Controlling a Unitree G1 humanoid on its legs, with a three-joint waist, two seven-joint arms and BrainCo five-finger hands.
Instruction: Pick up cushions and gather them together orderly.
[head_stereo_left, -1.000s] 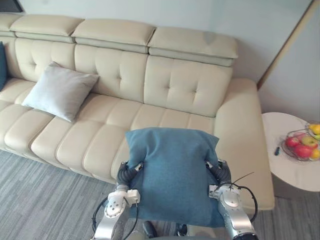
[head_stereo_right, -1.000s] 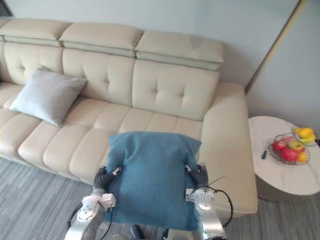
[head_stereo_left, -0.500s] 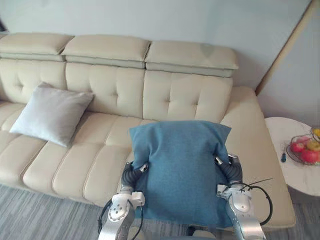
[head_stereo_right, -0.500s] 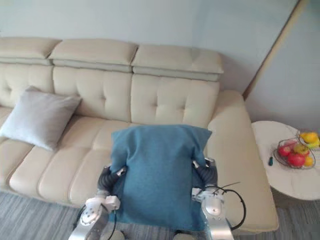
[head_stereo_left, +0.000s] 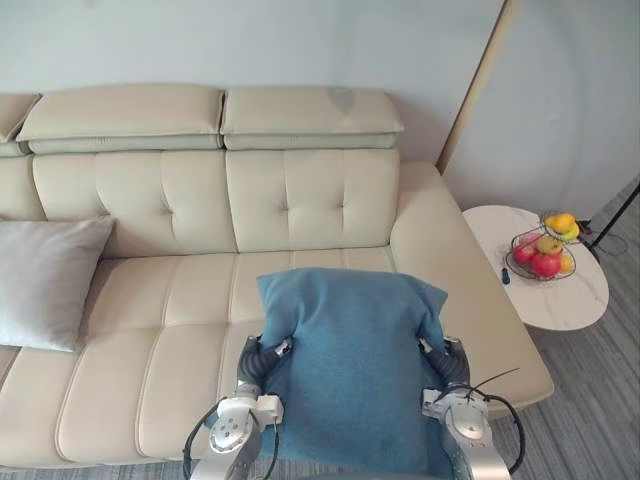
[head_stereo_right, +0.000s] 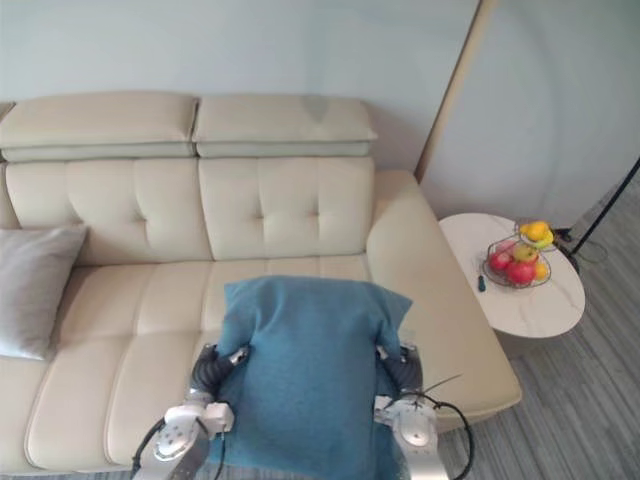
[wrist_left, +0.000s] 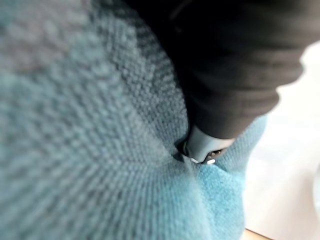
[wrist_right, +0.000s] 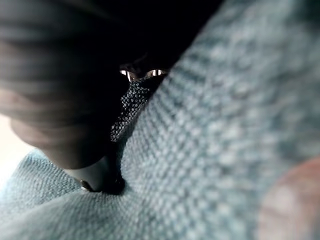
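Blue cushion (head_stereo_left: 350, 370) is held up at the sofa's (head_stereo_left: 300, 200) front edge between left robot hand (head_stereo_left: 258, 362) and right robot hand (head_stereo_left: 447, 362), gripped by both, with the grey cushion (head_stereo_left: 40, 280) lying well apart, so I'd say the gathering is barely half done.

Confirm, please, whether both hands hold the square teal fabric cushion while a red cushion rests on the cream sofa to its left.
Wrong colour: the left eye view shows a pale grey fabric cushion there; the square teal fabric cushion is indeed held.
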